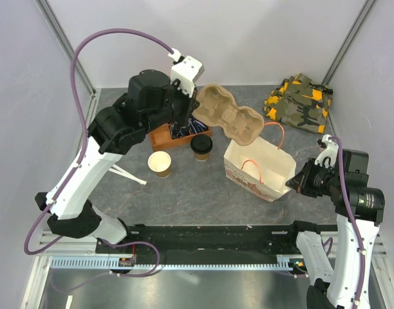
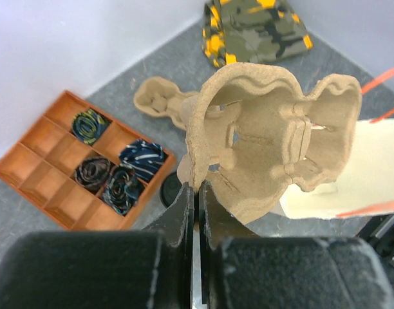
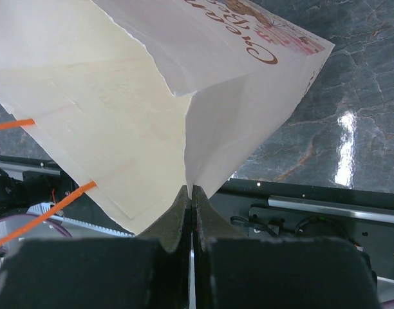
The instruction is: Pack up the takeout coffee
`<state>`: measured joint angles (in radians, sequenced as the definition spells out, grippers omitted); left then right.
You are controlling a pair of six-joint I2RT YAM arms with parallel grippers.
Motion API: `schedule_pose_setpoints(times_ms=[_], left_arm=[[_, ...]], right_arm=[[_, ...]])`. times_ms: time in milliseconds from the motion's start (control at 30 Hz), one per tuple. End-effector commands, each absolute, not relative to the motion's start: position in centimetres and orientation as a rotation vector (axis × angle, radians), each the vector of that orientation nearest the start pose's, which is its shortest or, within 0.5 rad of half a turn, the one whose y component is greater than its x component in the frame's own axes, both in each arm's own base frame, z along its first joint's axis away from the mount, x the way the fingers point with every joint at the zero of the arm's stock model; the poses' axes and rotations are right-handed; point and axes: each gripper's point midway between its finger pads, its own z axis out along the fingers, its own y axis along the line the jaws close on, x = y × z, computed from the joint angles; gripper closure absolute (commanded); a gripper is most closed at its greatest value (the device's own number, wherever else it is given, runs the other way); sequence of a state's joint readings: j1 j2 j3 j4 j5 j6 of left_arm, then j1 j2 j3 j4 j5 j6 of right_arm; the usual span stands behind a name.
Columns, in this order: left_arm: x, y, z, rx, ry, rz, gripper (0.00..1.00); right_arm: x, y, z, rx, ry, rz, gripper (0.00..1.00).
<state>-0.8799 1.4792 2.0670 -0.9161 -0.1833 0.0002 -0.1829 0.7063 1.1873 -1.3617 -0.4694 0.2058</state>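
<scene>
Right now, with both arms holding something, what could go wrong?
1. Left gripper pinches the pulp carrier by its thin rim only; it may twist or slip.
2. Right gripper holds the paper bag by one edge; the mouth may collapse or tear.
3. Lidded coffee stands beside a lidless cup; a wrong pick is possible.

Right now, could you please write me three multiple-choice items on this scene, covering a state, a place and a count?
1. The left tool is: A open; B shut on the carrier; C shut on a cup.
2. The lidded cup stands: A on the table by the tray; B in the carrier; C on the floor.
3. Cups in view: A one; B four; C two.
B, it pinches the carrier's rim; A, it stands beside the tray; C, one lidded, one open cup.
</scene>
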Motion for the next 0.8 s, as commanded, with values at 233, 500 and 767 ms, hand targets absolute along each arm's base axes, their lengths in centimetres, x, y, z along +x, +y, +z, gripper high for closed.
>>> schedule_pose_setpoints(times_ms=[233, 500, 767], left_arm=[[23.4, -29.5, 42.2, 0.796, 1.834, -0.492, 0.98], [22.0, -33.5, 39.4, 0.723, 1.958, -0.555, 0.98], [22.5, -36.0, 36.3, 0.609, 2.096, -0.554, 0.98]], right_arm=[[13.7, 6.3, 25.6, 0.345, 2.395, 0.594, 1.00], [13.6, 7.0, 25.9, 0.410, 2.393, 0.673, 1.00], [13.9, 6.6, 25.4, 0.509, 2.366, 0.667, 1.00]])
